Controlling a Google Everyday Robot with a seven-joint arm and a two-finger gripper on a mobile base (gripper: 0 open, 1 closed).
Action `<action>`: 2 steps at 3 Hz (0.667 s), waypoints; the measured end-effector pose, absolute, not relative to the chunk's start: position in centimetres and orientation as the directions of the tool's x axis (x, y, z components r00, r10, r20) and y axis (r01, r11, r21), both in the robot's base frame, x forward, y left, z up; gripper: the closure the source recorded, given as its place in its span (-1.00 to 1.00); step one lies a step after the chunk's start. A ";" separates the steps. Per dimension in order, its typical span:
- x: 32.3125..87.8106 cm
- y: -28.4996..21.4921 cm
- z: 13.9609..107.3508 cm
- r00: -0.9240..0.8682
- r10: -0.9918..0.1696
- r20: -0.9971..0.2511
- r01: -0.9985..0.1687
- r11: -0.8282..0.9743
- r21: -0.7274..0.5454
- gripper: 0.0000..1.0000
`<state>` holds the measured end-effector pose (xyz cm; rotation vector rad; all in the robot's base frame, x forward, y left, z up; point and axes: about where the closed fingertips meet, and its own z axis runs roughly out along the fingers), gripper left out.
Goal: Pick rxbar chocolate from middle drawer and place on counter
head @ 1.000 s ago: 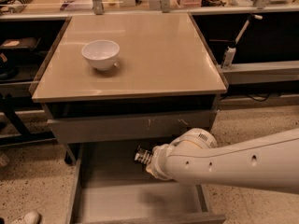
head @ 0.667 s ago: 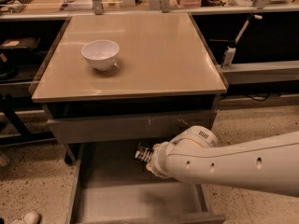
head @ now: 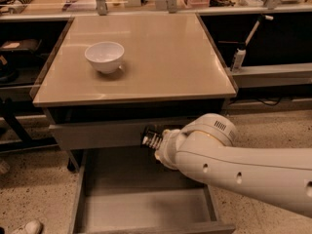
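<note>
Hand [head: 150,138] hangs at the back of the open drawer [head: 141,208], just below a grey front [head: 97,133]; spread or pinching, I cannot tell. White arm [head: 234,165] hides the drawer's right side. Tabletop [head: 165,57] bears a bowl [head: 104,56]. Bar: cannot be made out.

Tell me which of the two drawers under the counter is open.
The lower drawer: it is pulled out and shows its grey floor. The upper drawer is shut. The claw is above the open one, before the shut front.
</note>
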<state>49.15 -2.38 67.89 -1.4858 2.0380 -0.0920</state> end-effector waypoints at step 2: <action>50.9 -2.5 71.3 -0.165 -0.894 -0.416 -0.813 0.362 -0.456 1.00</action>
